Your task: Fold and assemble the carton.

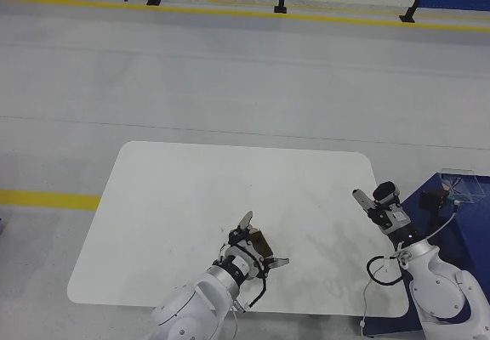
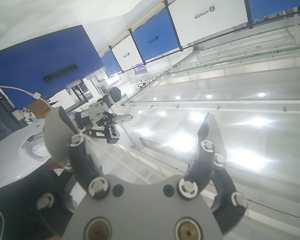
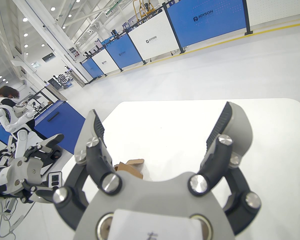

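The tabletop is plain white. The carton is plain brown cardboard. The floor is pale grey and marked with yellow lines. The cabinet beside the tabletop is deep blue.

The right gripper has a grey metal body, black links and silver screw heads. Its pads are black with fine ribbing. The left gripper has the same grey body and black links, and its jaws are grey outside and black inside.

Both the left arm and the right arm have white shells with black joints. The cable on the right arm is white.

The partition panels alternate blue and white, carry a fine dot grid and stand between black posts.
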